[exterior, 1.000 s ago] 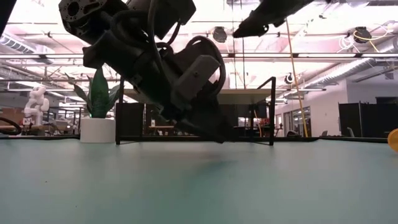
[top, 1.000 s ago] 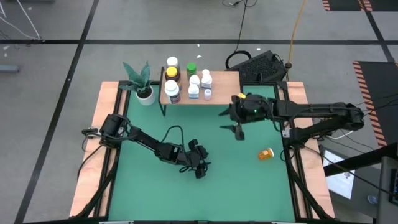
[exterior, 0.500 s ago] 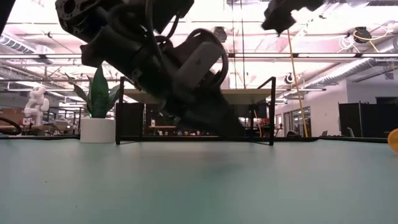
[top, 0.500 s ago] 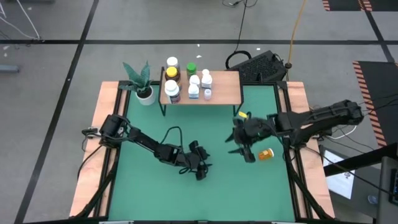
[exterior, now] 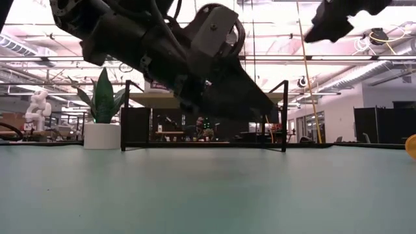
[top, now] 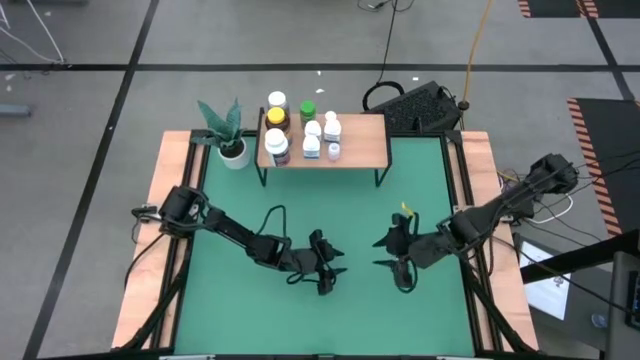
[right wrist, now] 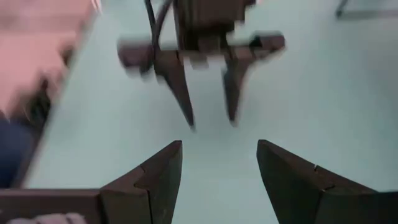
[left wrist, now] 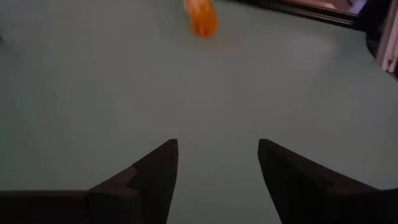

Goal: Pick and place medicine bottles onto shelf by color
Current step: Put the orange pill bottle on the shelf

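Up top, bottles (top: 300,127) on shelf (top: 360,135)

From overhead the right arm (top: 470,225) covered the orange bottle (left wrist: 200,17), which the low view cut to a sliver at its edge. The left gripper (right wrist: 205,84) appeared smeared in the right wrist view.

bottles (top: 300,128) on shelf (top: 362,140) at table's back, plant pot (top: 234,153) left of shelf
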